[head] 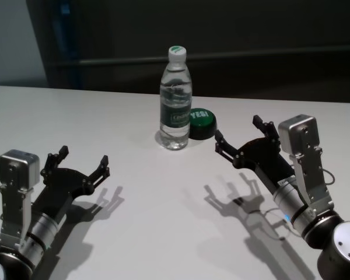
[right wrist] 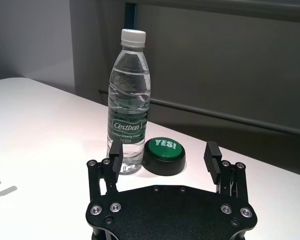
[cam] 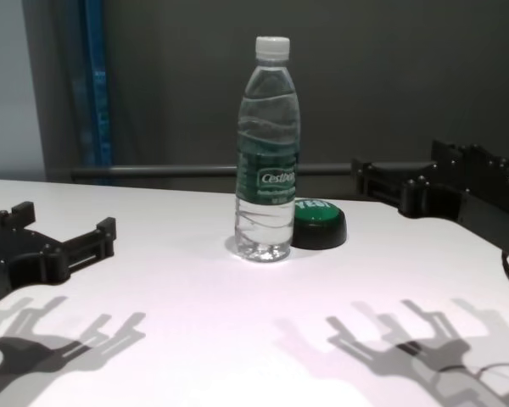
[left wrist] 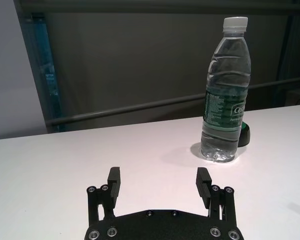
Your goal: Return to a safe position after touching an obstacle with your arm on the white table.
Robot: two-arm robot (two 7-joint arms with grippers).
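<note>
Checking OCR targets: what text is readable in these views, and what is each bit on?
"Cestbon": on the green label of the water bottle.
"YES!": on top of the green button beside the bottle.
Smaller white print under "Cestbon" on the label: too small to read.
No other text in view.

a low round green button (head: pixel 202 122) with a black base and white "yes!" lettering sits toward the table's far edge.
</note>
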